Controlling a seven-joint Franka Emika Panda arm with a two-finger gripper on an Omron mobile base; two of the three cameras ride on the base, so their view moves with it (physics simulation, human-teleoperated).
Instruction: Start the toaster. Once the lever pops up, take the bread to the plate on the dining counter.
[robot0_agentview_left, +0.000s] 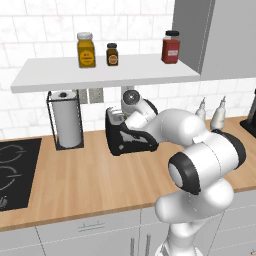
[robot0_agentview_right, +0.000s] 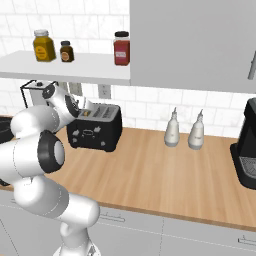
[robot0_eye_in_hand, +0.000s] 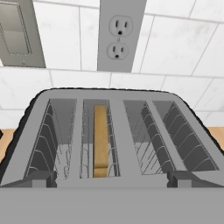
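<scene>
The black toaster (robot0_agentview_left: 127, 139) with its silver-grey top stands on the wood worktop against the tiled wall, also in the right base view (robot0_agentview_right: 96, 131). From the hand view I look down at a slant into its wire-lined slots (robot0_eye_in_hand: 131, 131). The bread (robot0_eye_in_hand: 100, 140) stands edge-on, sunk low in the second slot from the left. My gripper (robot0_eye_in_hand: 112, 179) hovers just above the toaster's near edge, open wide, its fingertips (robot0_eye_in_hand: 41, 178) spread far apart with nothing between them. In both base views my arm bends over the toaster. The plate and the dining counter are out of view.
A paper towel holder (robot0_agentview_left: 66, 120) stands left of the toaster, a black cooktop (robot0_agentview_left: 12, 170) further left. Two white bottles (robot0_agentview_right: 172, 129) and a black coffee machine (robot0_agentview_right: 247, 145) stand to the right. A shelf with jars (robot0_agentview_left: 100, 72) hangs overhead; a wall outlet (robot0_eye_in_hand: 119, 37) sits behind.
</scene>
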